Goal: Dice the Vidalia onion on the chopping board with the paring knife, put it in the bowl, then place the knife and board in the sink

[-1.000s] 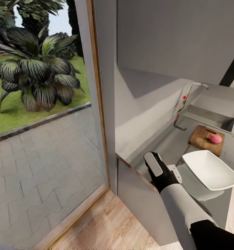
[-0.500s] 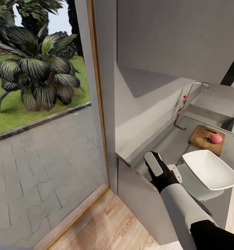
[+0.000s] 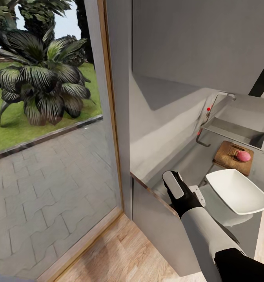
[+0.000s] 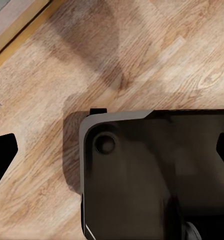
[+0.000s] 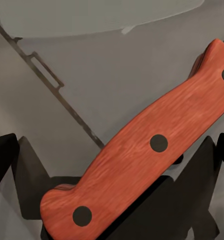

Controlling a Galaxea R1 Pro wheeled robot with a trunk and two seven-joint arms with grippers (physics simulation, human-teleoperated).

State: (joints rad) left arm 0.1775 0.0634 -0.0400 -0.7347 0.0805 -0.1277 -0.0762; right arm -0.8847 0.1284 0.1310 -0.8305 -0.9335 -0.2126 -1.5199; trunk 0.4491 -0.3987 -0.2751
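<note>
On the long grey countertop (image 3: 186,164) the white bowl (image 3: 237,192) sits nearest me. Behind it lies the brown chopping board (image 3: 228,156) with the pink, whole Vidalia onion (image 3: 243,156) on it. The steel sink (image 3: 241,133) and its tap (image 3: 210,111) with red knobs are farther back. My right gripper (image 3: 175,188) hangs over the counter's near end, left of the bowl. Its wrist view shows the paring knife's red riveted handle (image 5: 142,150) lying between the spread fingers of the open gripper (image 5: 112,155); the blade is out of frame. My left gripper (image 4: 112,150) is open over the wooden floor.
A tall glass pane (image 3: 49,156) with a wooden frame stands on the left, with paving and palms outside. A grey wall (image 3: 186,43) rises behind the counter. The counter's end edge (image 3: 151,192) is just below my right hand. My dark base (image 4: 152,175) covers part of the floor (image 4: 142,60).
</note>
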